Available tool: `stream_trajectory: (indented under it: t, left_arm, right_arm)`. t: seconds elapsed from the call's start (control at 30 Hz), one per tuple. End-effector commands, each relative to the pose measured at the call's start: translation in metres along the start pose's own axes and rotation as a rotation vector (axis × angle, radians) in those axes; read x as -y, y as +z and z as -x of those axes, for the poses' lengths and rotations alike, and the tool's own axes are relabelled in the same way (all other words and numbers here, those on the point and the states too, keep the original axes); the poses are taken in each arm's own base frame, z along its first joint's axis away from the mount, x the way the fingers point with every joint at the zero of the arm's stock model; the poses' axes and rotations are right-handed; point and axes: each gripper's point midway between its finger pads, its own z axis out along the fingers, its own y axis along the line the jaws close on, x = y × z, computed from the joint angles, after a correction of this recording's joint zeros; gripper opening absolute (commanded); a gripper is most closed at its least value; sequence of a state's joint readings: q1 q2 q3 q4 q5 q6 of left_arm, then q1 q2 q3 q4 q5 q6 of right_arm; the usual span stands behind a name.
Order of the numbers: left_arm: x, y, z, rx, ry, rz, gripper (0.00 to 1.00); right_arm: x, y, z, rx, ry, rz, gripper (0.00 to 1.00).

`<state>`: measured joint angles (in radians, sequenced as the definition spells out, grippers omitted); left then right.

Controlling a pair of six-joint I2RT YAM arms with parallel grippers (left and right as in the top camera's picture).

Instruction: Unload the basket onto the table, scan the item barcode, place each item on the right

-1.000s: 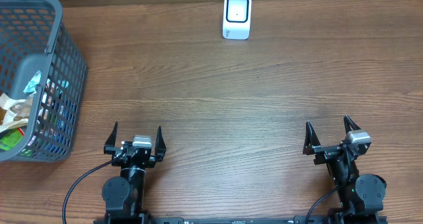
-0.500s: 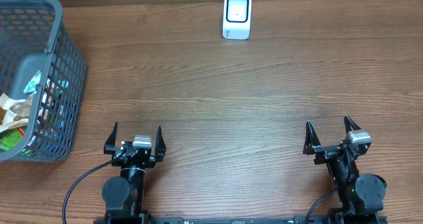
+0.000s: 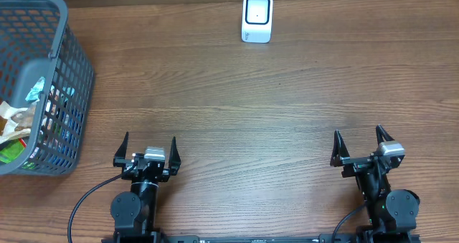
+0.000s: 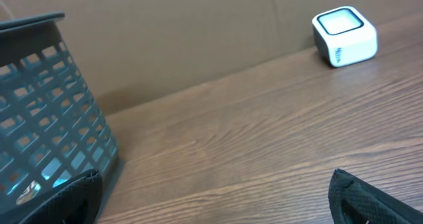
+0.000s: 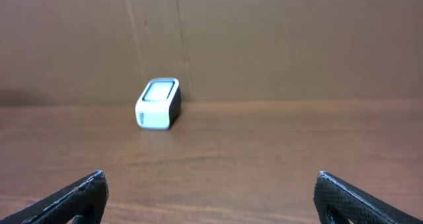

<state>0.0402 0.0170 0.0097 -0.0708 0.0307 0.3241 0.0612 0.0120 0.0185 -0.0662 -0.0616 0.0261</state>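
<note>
Overhead. Grey mesh basket [image 3: 77,74] at the left edge, partly cut off by the frame. Inside it, a jumble of packets [image 3: 16,125] in beige, green and teal wrappers, pressed against the mesh; no barcode legible. White scanner [image 3: 257,18] at the far edge, a little right of centre, well apart from the basket. Left gripper [image 3: 148,139] near the front edge, spread fully wide, holding nothing. Right gripper [image 3: 358,132] at the front right, likewise spread fully wide and holding nothing. Against a second ago: right gripper nudged a touch rightward; left gripper, basket, packets and scanner unmoved. Brown wood-grain table [image 3: 229,107] throughout, with black cables [image 3: 82,207] trailing from the arm bases at the front.

Left wrist. Basket wall filling the left side, with bits of teal and silver wrapper glimpsed through the lower mesh. Scanner at upper right, close to the back. Dark fingers [image 4: 370,201] poking in at the two bottom corners, far apart, only bare wood between. Plain brown wall [image 4: 165,32] behind the table.

Right wrist. Scanner left of centre, standing near the wall, pale face tilted upward. Fingers at both lower corners, wide apart, gripping nothing. Wood surface running back to the wall; a vertical seam in the panel above the scanner.
</note>
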Motion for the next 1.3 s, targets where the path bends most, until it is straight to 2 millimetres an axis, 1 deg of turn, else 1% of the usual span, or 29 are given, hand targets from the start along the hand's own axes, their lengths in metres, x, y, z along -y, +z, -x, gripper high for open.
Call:
stream_trajectory:
  t: [0.0,0.1,0.17,0.37,0.4,0.47,0.57,0.77,0.9,0.97,1.0,1.07,1.17,1.27]
  left_arm:
    - [0.009,-0.001,0.009,0.046,-0.005,-0.055,1.0]
    - [0.01,-0.002,0.02,0.085,-0.002,-0.074,1.0]
    - [0.006,-0.005,0.033,0.107,-0.004,-0.066,1.0]
    - [-0.009,-0.015,0.078,0.129,-0.001,-0.058,1.0]
    - [-0.011,-0.014,0.085,0.124,-0.002,-0.06,1.0]
    - [-0.013,-0.013,0.096,0.11,-0.004,-0.076,1.0]
    - [-0.012,-0.008,0.113,0.077,-0.007,-0.125,1.0]
    - [-0.015,0.011,0.146,-0.024,-0.022,-0.213,1.0]
    - [-0.018,0.032,0.168,-0.112,-0.038,-0.272,1.0]
    - [-0.018,0.046,0.179,-0.185,-0.055,-0.318,1.0]
    - [-0.017,0.055,0.186,-0.242,-0.07,-0.362,1.0]
    - [-0.014,0.068,0.196,-0.325,-0.094,-0.427,1.0]
    - [-0.011,0.08,0.21,-0.438,-0.133,-0.514,1.0]
    - [-0.002,0.088,0.235,-0.478,-0.189,-0.63,0.99]
  right_arm:
    - [-0.004,0.0,0.006,0.035,-0.004,0.022,1.0]
    - [-0.011,-0.001,0.012,0.058,-0.007,0.059,1.0]
    - [-0.015,-0.002,0.019,0.07,-0.01,0.082,1.0]
    - [-0.026,-0.009,0.058,0.12,-0.024,0.127,1.0]
    - [-0.03,-0.009,0.066,0.124,-0.038,0.145,1.0]
    - [-0.035,-0.009,0.076,0.12,-0.056,0.165,1.0]
    - [-0.036,-0.006,0.09,0.078,-0.057,0.163,1.0]
    - [-0.046,0.007,0.113,-0.076,-0.127,0.206,1.0]
    - [-0.047,0.025,0.124,-0.22,-0.145,0.216,1.0]
    - [-0.048,0.035,0.127,-0.314,-0.127,0.224,1.0]
    - [-0.051,0.045,0.13,-0.395,-0.108,0.241,1.0]
    - [-0.053,0.055,0.131,-0.492,-0.083,0.256,1.0]
    - [-0.057,0.07,0.134,-0.634,-0.038,0.285,1.0]
    - [-0.068,0.079,0.137,-0.752,0.023,0.348,1.0]
